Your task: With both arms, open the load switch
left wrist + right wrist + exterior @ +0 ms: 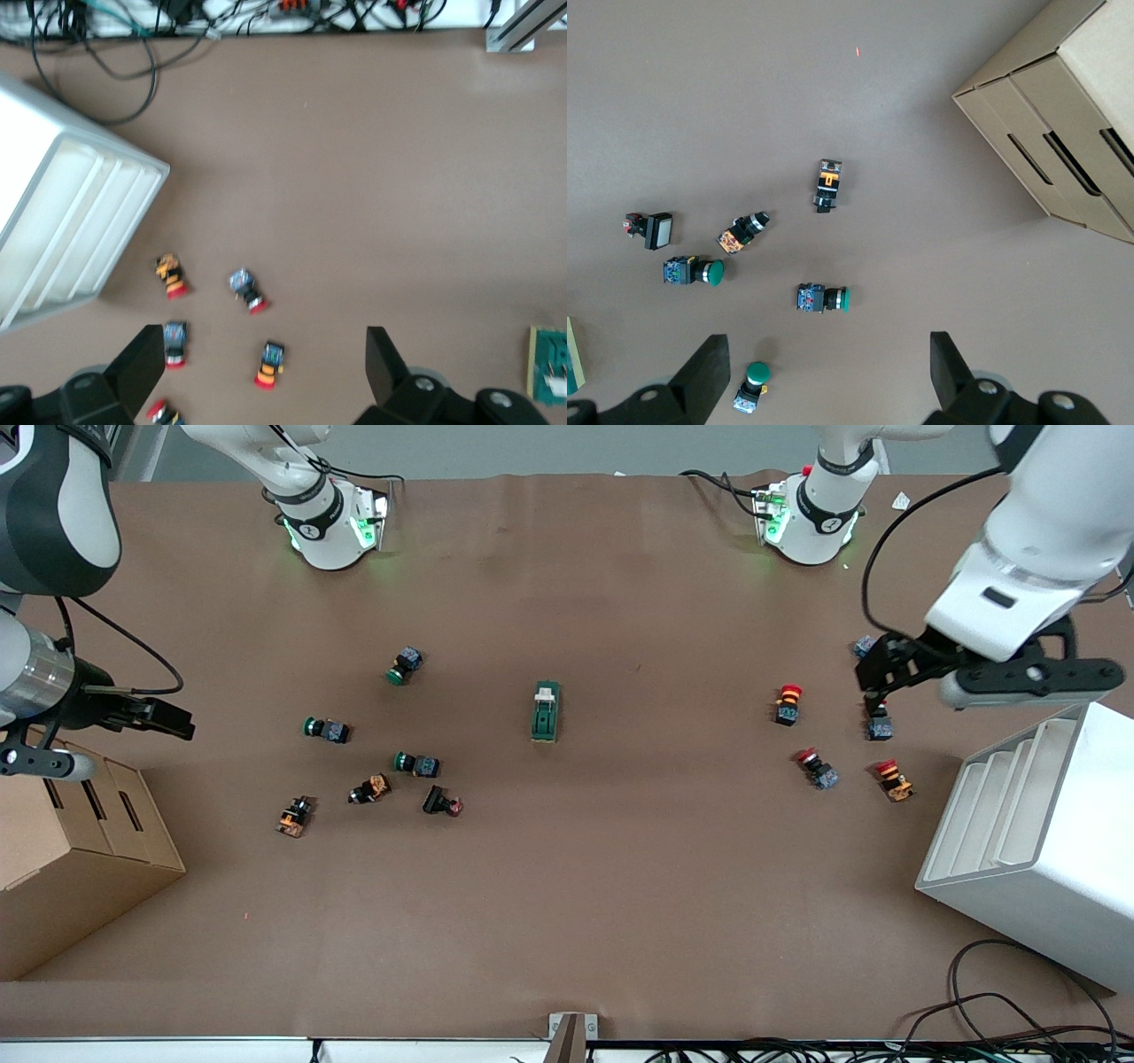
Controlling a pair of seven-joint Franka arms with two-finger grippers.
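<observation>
The load switch (547,711), a dark green block with a white lever piece, lies flat in the middle of the table. It shows only partly at the border of the left wrist view (549,365). My left gripper (874,684) hangs open over the red push-buttons at the left arm's end of the table, with nothing between its fingers (263,354). My right gripper (173,718) hangs open and empty over the table beside the cardboard box, with green push-buttons below it (828,363). Both grippers are well apart from the switch.
Green push-buttons (405,665) and small orange and black parts (295,816) lie scattered toward the right arm's end. Red push-buttons (788,703) lie toward the left arm's end. A cardboard box (71,850) and a white slotted box (1036,833) stand at the two ends. Cables (1019,1019) trail along the table's near edge.
</observation>
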